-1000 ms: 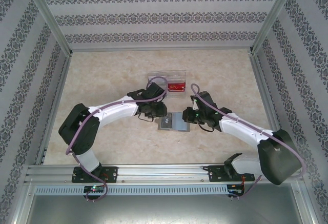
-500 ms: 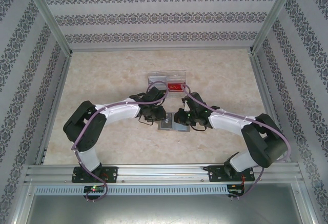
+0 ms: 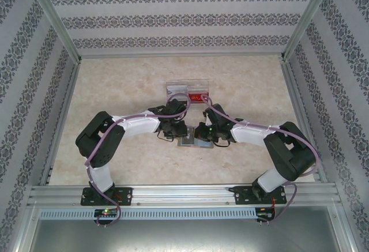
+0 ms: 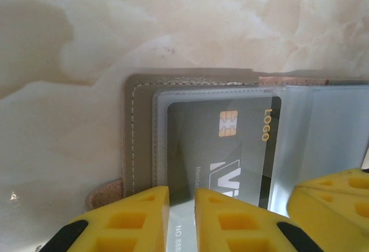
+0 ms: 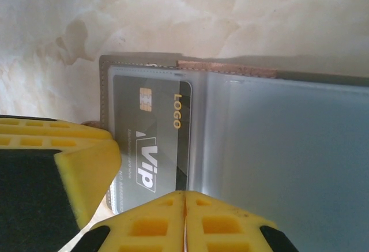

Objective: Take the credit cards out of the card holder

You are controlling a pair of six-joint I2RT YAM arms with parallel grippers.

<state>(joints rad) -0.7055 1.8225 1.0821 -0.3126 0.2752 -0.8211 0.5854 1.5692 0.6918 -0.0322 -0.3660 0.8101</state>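
The grey card holder lies open on the marble table between both grippers. In the left wrist view its stitched grey cover frames a pale pocket holding a dark grey credit card with a gold chip and "LOGO". My left gripper hovers over the card's near end, its yellow fingers a narrow gap apart with nothing pinched. My right gripper is shut, its tips resting on the holder's middle beside the grey card. The empty pale pocket spreads to the right. A reddish-orange card lies in the clear box.
A clear plastic two-compartment box stands just behind the grippers. Patterned walls and metal posts close in the table on three sides. Open marble lies to the left, right and front. The two wrists sit very close together.
Both arms have folded in and come down over the holder. The right gripper slid left onto it, and the holder is more covered than before.
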